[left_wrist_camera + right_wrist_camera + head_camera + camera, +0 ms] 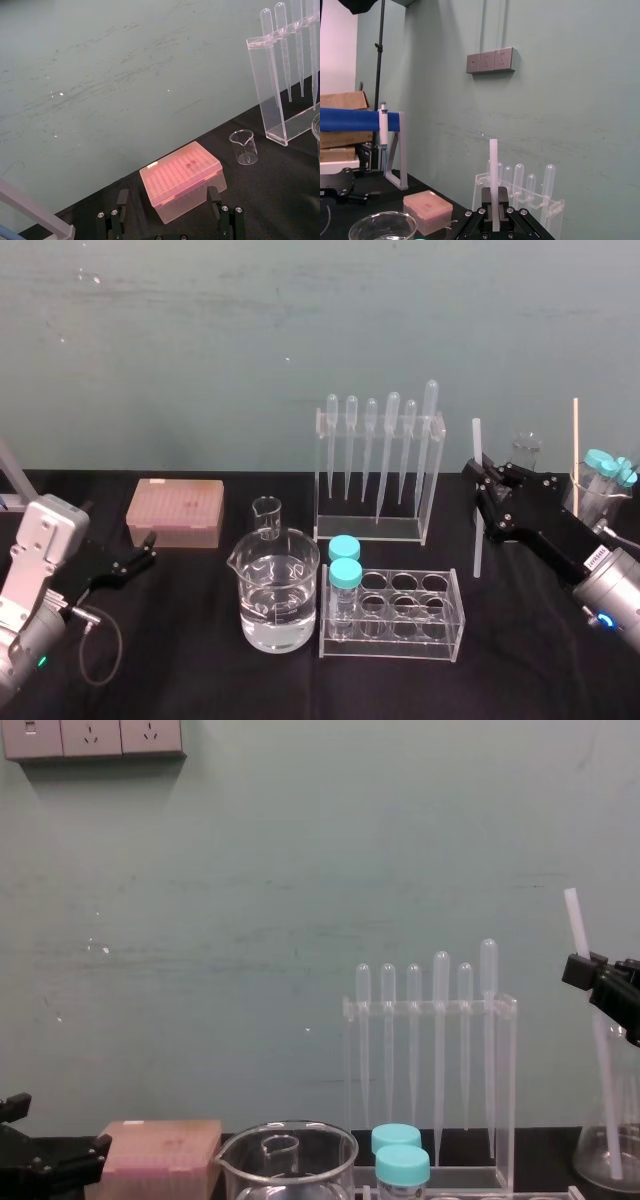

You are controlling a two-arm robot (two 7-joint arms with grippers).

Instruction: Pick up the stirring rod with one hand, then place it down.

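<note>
The stirring rod (477, 530) is a thin white stick held nearly upright at the right of the table, to the right of the pipette rack. My right gripper (481, 480) is shut on it a little above its middle. The right wrist view shows the rod (493, 165) rising straight up from between the black fingers (485, 212). In the chest view the rod (582, 935) leans slightly, with the gripper (587, 972) clamped on it. I cannot tell whether its lower end touches the table. My left gripper (146, 553) rests open at the table's left, its fingers (121, 205) spread apart.
A clear rack of pipettes (380, 465) stands at the centre back. A large beaker of water (277, 600), a small beaker (266, 517) and a tube rack (405, 618) with two teal-capped tubes sit in front. A pink tip box (175, 512) lies left; a flask (597, 495) stands far right.
</note>
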